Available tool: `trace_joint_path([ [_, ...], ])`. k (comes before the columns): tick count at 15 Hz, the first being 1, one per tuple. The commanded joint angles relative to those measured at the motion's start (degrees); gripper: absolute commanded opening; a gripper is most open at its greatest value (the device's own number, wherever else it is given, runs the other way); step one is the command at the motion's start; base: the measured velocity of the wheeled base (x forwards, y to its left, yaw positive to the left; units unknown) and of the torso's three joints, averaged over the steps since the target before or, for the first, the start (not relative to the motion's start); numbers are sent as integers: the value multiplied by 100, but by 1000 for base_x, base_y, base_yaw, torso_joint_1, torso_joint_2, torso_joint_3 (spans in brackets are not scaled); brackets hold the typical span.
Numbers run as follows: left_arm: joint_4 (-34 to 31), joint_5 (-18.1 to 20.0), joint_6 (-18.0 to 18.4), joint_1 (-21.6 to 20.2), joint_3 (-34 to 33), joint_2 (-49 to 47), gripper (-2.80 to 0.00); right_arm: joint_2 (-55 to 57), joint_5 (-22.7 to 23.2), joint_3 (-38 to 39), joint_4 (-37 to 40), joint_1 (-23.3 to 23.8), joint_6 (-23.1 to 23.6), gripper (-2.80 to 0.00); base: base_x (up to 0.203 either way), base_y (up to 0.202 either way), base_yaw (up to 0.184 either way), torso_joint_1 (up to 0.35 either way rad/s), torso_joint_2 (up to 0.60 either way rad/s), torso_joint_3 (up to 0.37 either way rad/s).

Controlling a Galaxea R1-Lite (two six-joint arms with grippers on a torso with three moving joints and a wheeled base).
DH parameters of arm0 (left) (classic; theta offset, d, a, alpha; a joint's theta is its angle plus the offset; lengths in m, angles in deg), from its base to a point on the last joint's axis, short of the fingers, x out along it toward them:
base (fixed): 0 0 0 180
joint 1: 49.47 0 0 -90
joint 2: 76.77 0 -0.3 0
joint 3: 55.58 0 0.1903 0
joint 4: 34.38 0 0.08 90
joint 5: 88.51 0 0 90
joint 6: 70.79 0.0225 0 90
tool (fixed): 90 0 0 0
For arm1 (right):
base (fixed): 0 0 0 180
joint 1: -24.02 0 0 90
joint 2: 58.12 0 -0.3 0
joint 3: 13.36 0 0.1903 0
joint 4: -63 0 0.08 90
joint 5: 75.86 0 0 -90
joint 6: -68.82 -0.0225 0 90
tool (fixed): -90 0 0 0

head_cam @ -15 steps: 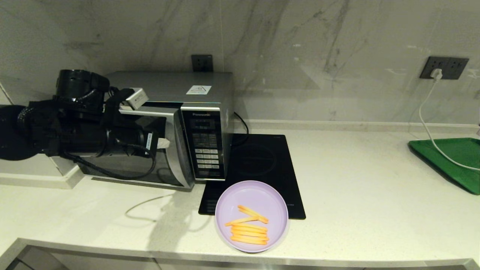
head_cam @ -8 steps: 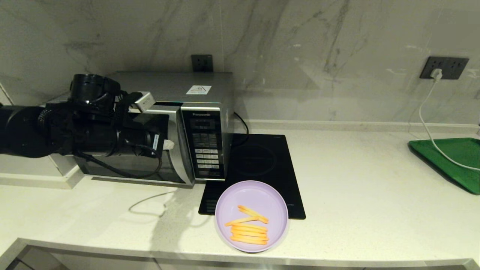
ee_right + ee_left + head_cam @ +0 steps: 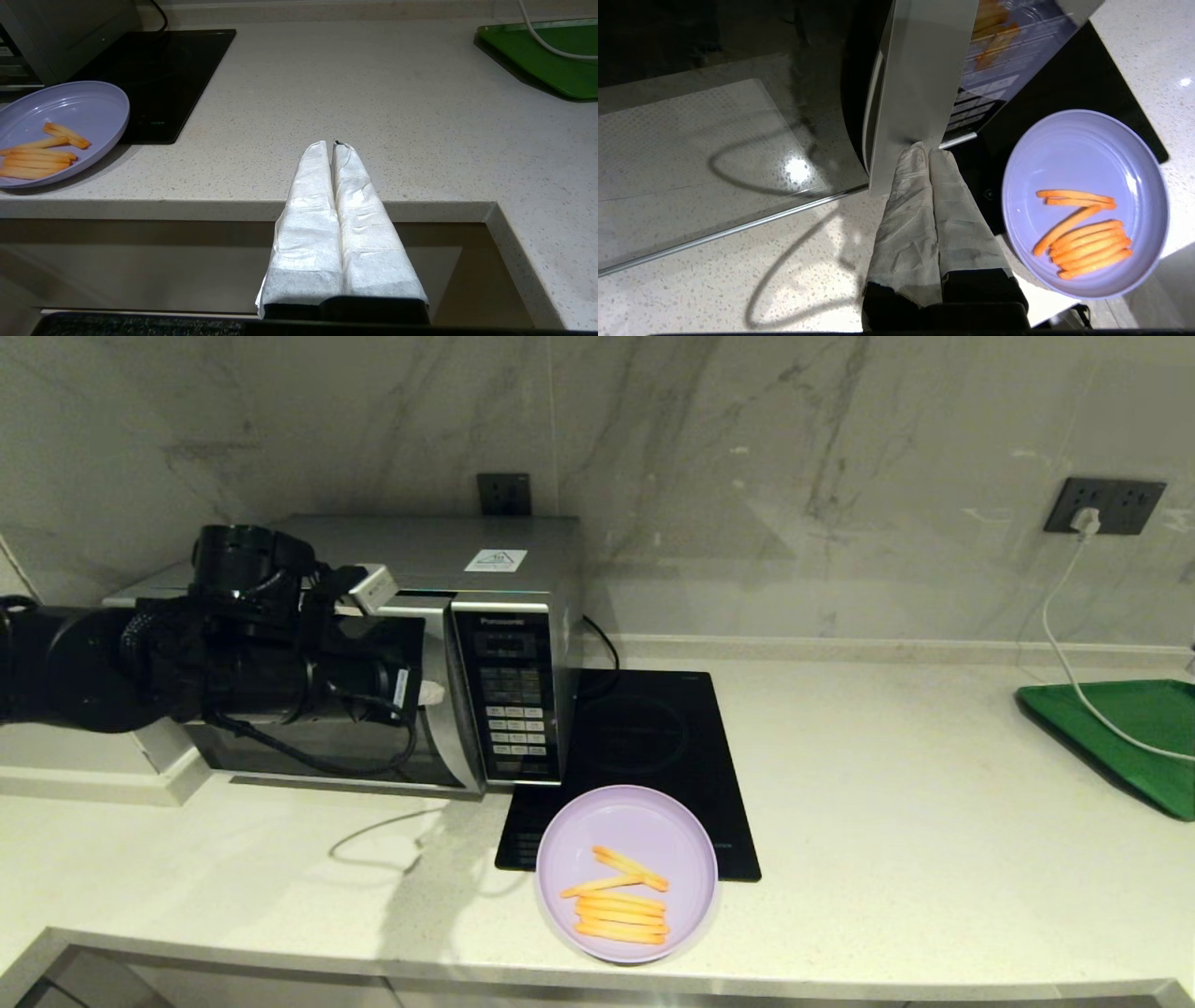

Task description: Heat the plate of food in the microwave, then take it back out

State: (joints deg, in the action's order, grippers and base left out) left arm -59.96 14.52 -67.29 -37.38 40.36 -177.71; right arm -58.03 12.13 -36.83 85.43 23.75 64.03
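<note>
Premises: a domestic-style kitchen. A pale speckled stone worktop (image 3: 887,803) fills the lower half of the frame, its front edge running along the bottom. Behind it, a grey-veined marble-look splashback (image 3: 794,476) covers the upper half. At left of centre stands a silver microwave (image 3: 504,644) with a keypad; just to its right, a flat black glass induction hob (image 3: 653,747) is set in the worktop. Two dark wall sockets are fitted: one (image 3: 503,493) above the microwave, one (image 3: 1106,504) at upper right with a white plug and cable. A green tray (image 3: 1120,728) lies at the right edge.
</note>
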Motion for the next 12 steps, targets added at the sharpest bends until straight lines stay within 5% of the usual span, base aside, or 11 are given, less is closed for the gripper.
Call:
trace_joint_path([
  [1, 158, -112, 2, -5, -6, -124, -280, -1, -1, 1, -3, 0, -4, -280, 0, 0, 0, 0, 0, 0],
  [7, 305, -206, -12, -5, -48, -95, -280, -1, -1, 1, -3, -8, -4, -280, 0, 0, 0, 0, 0, 0],
  [12, 40, -206, -27, -6, -844, 1189, -280, -1, -1, 1, -3, 0, -4, -280, 0, 0, 0, 0, 0, 0],
])
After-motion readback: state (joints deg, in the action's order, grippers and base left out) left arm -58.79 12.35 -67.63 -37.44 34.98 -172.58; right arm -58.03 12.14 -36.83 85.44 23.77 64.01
